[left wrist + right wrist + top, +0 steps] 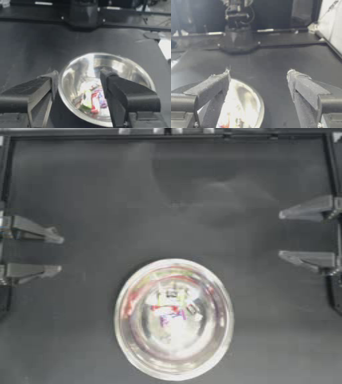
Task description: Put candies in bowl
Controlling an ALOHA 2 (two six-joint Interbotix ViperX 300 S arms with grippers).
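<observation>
The shiny silver bowl (128,330) stands on the dark table, near the front edge at the middle. Several small wrapped candies (172,309) lie together in its bottom, red, purple, green and white among them. The left wrist view shows the candies (94,100) inside the bowl (135,67). My left gripper (60,254) is drawn back at the left side, open and holding nothing. At the right side my right gripper (282,235) is likewise open and holds nothing. In the right wrist view only part of the bowl (249,103) appears beyond one finger.
The table mat (174,203) is dark and bare behind the bowl. A raised frame (167,134) runs along the table's far edge. Each wrist view looks across to the other arm's base, the right one (83,15) and the left one (237,32).
</observation>
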